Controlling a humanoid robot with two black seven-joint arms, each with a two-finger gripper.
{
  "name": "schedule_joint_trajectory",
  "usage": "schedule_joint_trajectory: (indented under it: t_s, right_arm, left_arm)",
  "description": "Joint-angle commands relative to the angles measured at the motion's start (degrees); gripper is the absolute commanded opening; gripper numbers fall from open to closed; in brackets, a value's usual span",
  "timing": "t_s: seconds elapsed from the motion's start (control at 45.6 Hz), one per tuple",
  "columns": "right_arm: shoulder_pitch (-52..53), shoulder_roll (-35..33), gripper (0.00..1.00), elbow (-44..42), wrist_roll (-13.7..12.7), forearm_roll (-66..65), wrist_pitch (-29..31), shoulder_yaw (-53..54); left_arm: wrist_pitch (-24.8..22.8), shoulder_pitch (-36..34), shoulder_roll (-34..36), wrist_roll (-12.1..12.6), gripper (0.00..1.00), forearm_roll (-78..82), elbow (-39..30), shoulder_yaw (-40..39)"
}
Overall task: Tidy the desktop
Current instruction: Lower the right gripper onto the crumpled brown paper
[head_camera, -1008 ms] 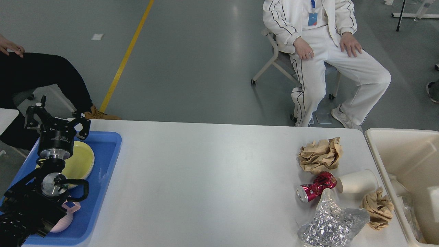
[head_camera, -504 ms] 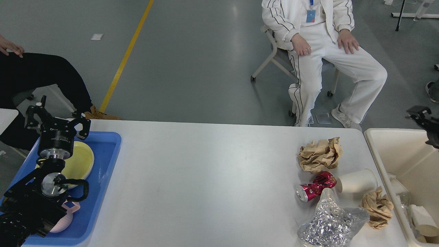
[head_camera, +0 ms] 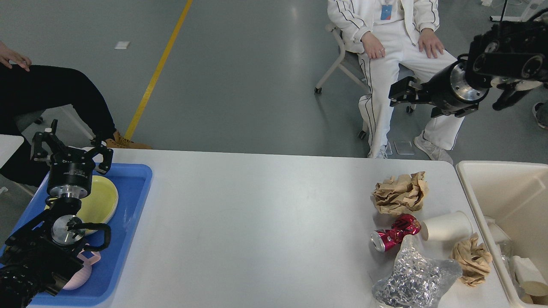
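Observation:
The white desktop (head_camera: pixel 257 222) holds litter at its right end: a large crumpled brown paper (head_camera: pixel 400 192), a crushed red can (head_camera: pixel 394 233), a white paper cup (head_camera: pixel 445 225) on its side, a small crumpled brown paper (head_camera: pixel 471 259) and a silver foil bag (head_camera: pixel 413 278). My left gripper (head_camera: pixel 70 149) is open and empty above the blue tray (head_camera: pixel 128 222) at the left end. My right gripper (head_camera: pixel 400 92) is raised high beyond the table's far right edge, pointing left. Its fingers are dark and cannot be told apart, and nothing shows in them.
The blue tray holds yellow plates (head_camera: pixel 102 199) and a pink item (head_camera: pixel 81 276). A cream bin (head_camera: pixel 475 196) stands off the right end with paper cups (head_camera: pixel 526 273) inside. Two people sit beyond the far edge.
My right arm has come into view and risen from over the bin to high at the upper right. A paper cup has appeared in the bin. The left arm has not moved.

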Motion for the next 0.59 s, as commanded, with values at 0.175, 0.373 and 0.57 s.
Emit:
schedule_joint_trajectory:
  t_s: [0.175, 0.373, 0.57]
  right_arm:
    - [10.3, 5.3, 1.00, 3.9, -0.2, -0.4, 8.4, 0.1]
    - [-5.3, 1.6, 1.00, 1.7, -0.2, -0.5, -1.7, -2.5]
    - [-24.3, -1.3, 1.00, -5.2, -0.2, 0.3, -13.9, -2.7]
  left_arm:
    - [0.0, 0.0, 0.0, 0.0, 0.96, 0.1, 0.0, 0.0]
    - [0.0, 0.0, 0.0, 0.0, 0.96, 0.1, 0.0, 0.0]
    - [0.0, 0.0, 0.0, -0.1, 0.96, 0.0, 0.0, 0.0]
